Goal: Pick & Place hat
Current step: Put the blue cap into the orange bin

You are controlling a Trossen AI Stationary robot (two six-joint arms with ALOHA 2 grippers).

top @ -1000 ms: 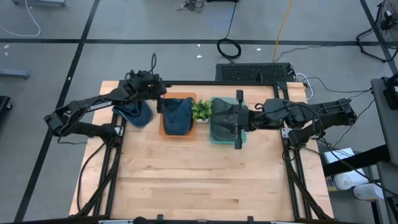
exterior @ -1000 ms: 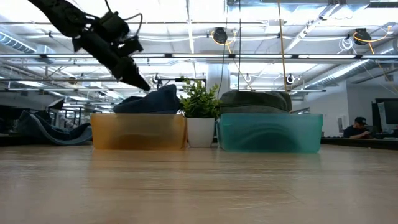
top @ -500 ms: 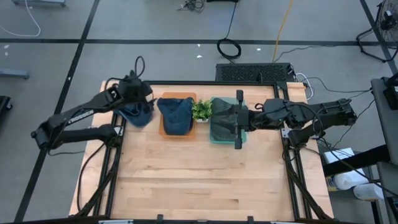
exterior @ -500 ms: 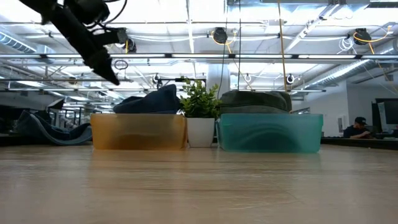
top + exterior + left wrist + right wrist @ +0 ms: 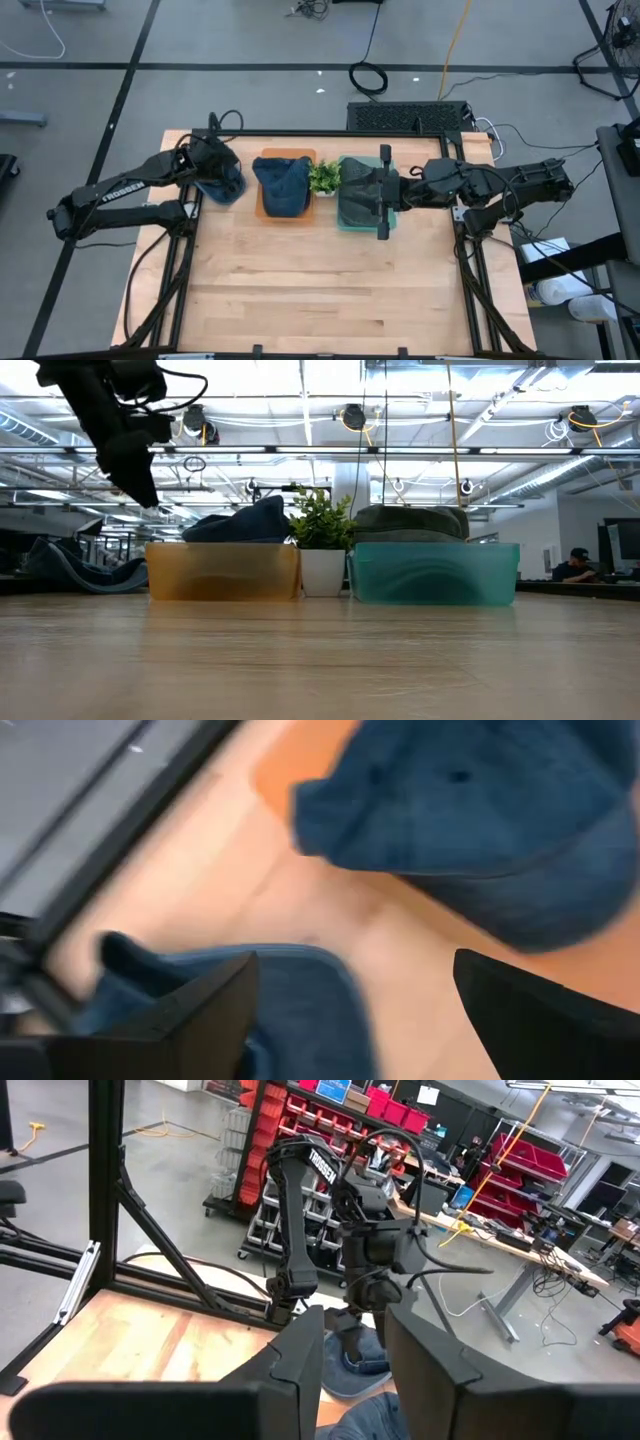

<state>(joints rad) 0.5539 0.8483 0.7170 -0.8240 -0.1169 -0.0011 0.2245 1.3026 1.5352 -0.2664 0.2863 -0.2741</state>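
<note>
Three hats are in view. One blue hat [image 5: 226,187] lies on the wood just left of the orange bin [image 5: 264,208]; it also fills the left part of the space between the fingers in the left wrist view [image 5: 295,1010]. A second blue hat [image 5: 285,186] [image 5: 245,522] sits in the orange bin [image 5: 220,572]. A dark grey hat [image 5: 357,196] [image 5: 410,522] rests in the teal bin [image 5: 435,572]. My left gripper [image 5: 217,167] [image 5: 140,488] [image 5: 356,962] hangs open above the hat on the table, pointing down at it. My right gripper [image 5: 385,192] [image 5: 355,1342] waits over the teal bin, pointing level toward the table's left, its fingers a little apart.
A small potted plant [image 5: 323,178] [image 5: 322,540] stands between the two bins. All three stand in a row along the table's far side. The near half of the wooden table [image 5: 320,290] holds nothing else. Black frame rails run along both table sides.
My left gripper has swung from above the orange bin toward the table's left edge, tipped more steeply downward, and now hangs over the blue hat on the table. The hats, bins and right arm have kept still.
</note>
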